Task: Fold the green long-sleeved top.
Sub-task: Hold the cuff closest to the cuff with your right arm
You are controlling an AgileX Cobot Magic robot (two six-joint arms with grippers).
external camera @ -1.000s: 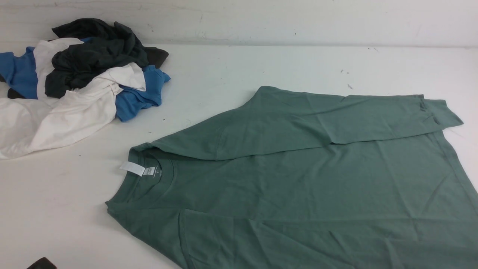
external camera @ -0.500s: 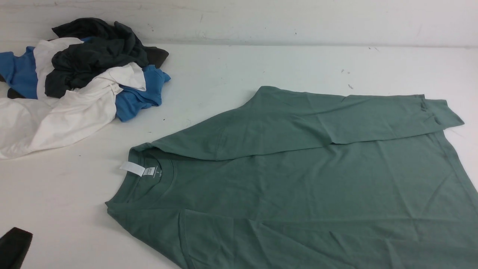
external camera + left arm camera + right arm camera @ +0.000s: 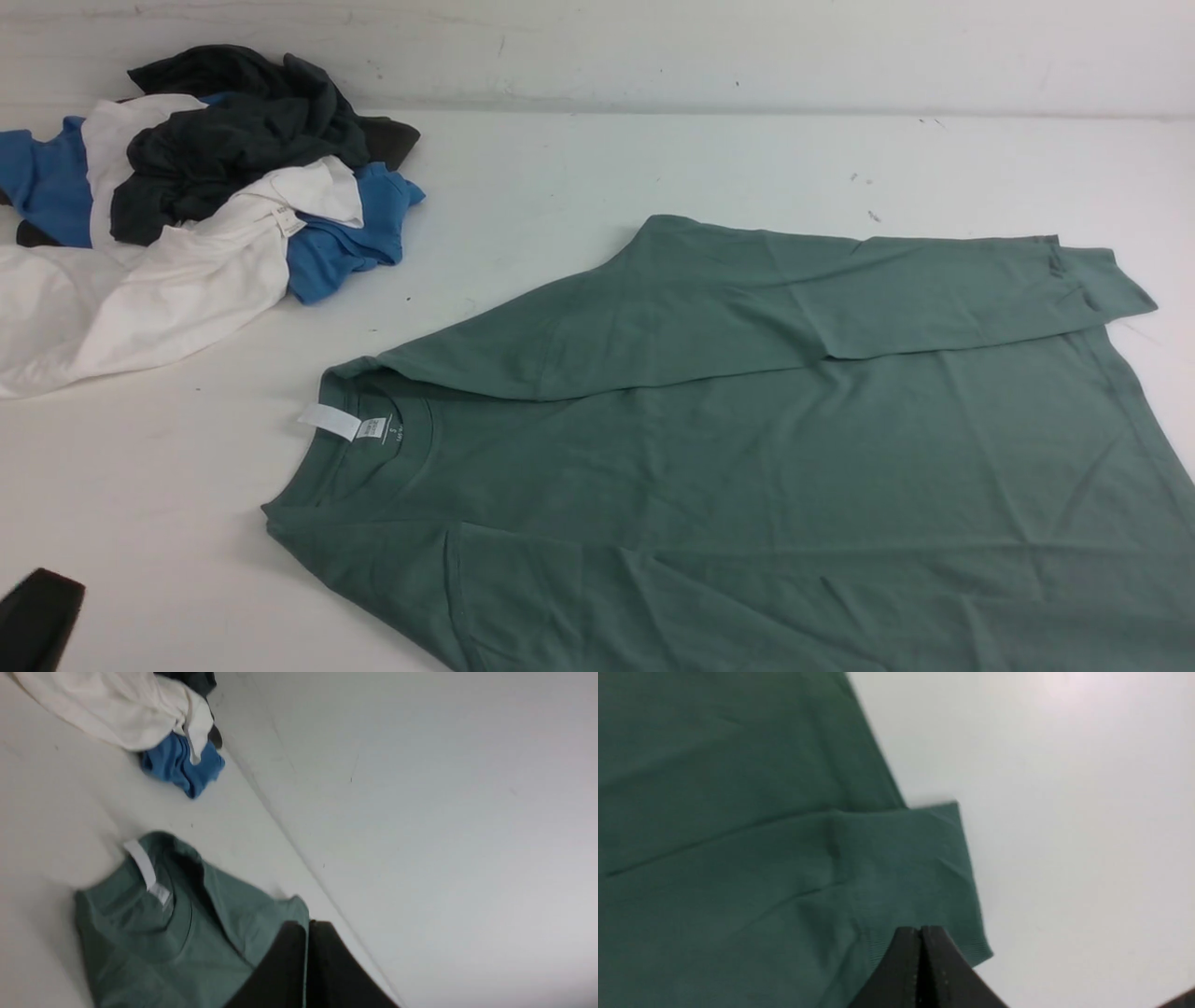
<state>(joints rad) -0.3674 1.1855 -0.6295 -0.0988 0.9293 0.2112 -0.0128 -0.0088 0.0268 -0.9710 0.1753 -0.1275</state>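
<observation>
The green long-sleeved top [image 3: 747, 467] lies flat on the white table [image 3: 653, 159], with its round neck and white label [image 3: 331, 422] to the left. One sleeve is folded across the body, and its cuff [image 3: 1111, 280] points right. My left gripper [image 3: 37, 621] shows only as a dark tip at the near left, well away from the top. In the left wrist view its fingers [image 3: 307, 956] are pressed together and hold nothing, and the collar [image 3: 154, 891] lies beyond them. My right gripper [image 3: 920, 947] is shut and empty, hovering over the sleeve cuff [image 3: 924, 858]. It is out of the front view.
A pile of clothes lies at the far left: a dark charcoal garment [image 3: 233, 131], a blue garment [image 3: 345, 243] and a white garment [image 3: 140, 299]. The pile also shows in the left wrist view [image 3: 177, 760]. A white wall runs along the back of the table.
My left gripper's dark tip has come further into the front view at the near-left corner, moving left and up. The top and the pile have not moved.
</observation>
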